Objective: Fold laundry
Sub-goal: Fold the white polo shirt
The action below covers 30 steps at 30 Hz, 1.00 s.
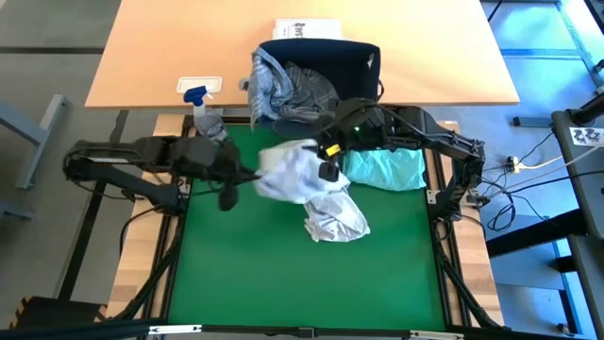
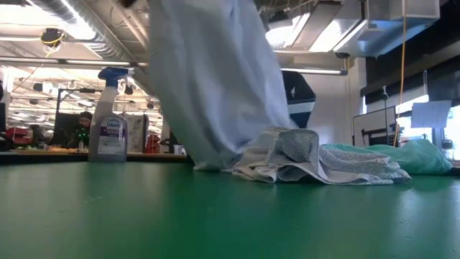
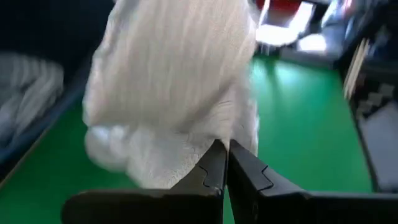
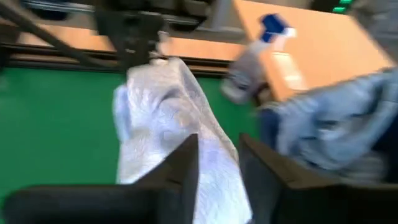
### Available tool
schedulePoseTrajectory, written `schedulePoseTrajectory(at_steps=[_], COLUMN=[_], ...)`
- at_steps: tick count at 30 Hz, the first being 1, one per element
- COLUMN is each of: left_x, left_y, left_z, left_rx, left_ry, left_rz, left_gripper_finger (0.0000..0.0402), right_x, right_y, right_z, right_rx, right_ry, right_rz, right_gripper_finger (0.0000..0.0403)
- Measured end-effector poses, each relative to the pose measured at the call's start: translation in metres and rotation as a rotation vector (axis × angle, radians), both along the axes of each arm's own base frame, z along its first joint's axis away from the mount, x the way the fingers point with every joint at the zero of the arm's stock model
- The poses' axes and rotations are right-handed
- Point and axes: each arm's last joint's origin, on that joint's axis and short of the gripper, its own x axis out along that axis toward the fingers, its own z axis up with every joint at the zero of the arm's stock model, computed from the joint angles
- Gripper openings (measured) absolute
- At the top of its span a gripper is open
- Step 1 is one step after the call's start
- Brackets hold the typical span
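Note:
The white t-shirt (image 1: 294,172) is bunched and lifted over the far middle of the green mat (image 1: 283,274). Its lower part (image 1: 335,219) lies crumpled on the mat. In the low view the t-shirt (image 2: 208,79) hangs down as a broad drape. My left gripper (image 1: 257,176) is shut on its left side. My right gripper (image 1: 326,168) stands open at its right side, with cloth showing between the fingers (image 4: 186,165). A mint-teal garment (image 1: 385,170) lies flat at the mat's far right. A grey-blue striped shirt (image 1: 283,90) hangs over the rim of the basket (image 1: 363,61). My left gripper pinches a bunched edge of the white t-shirt (image 3: 217,140) between its two fingertips, coming level from the table's left side. The cloth hangs slack from the fingers, and its lower part rests on the mat. I cannot tell whether my right gripper touches the t-shirt.
A spray bottle (image 1: 201,104) stands at the mat's far left corner. The dark basket sits behind the mat's far edge, with a wooden table (image 1: 170,47) and a paper (image 1: 307,28) behind it. The near half of the mat is bare green.

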Motion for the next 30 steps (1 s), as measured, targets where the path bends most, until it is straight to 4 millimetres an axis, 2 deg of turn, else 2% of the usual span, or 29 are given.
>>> schedulePoseTrajectory(at_steps=[4,8,11,19,24,30], left_x=[-0.031,-0.05,-0.06,-0.065,-0.063,-0.069], left_y=[-0.005,-0.009,-0.014,-0.032,-0.044,-0.056], left_z=[-0.007,-0.016,-0.022,-0.05,-0.068,-0.085], left_rx=[0.023,-0.009,-0.022,-0.01,0.0,0.004], left_ry=[0.156,0.304,0.389,0.474,0.482,0.528], left_rz=[-0.002,0.01,0.007,-0.069,-0.118,-0.155], left_gripper_finger=[0.0002,0.0003,0.0003,0.0003,0.0003,0.0003], right_x=[0.005,0.013,0.021,0.06,0.095,0.131], right_y=[0.002,0.002,0.001,-0.005,-0.019,-0.031], right_z=[-0.012,-0.028,-0.04,-0.082,-0.124,-0.191], right_rx=[0.052,0.054,0.037,0.028,0.038,0.071], right_ry=[0.08,0.173,0.233,0.32,0.361,0.468], right_rz=[0.065,0.074,0.06,0.036,0.01,0.106], right_gripper_finger=[0.0178,0.0207,0.0212,0.0202,0.0198,0.0198])
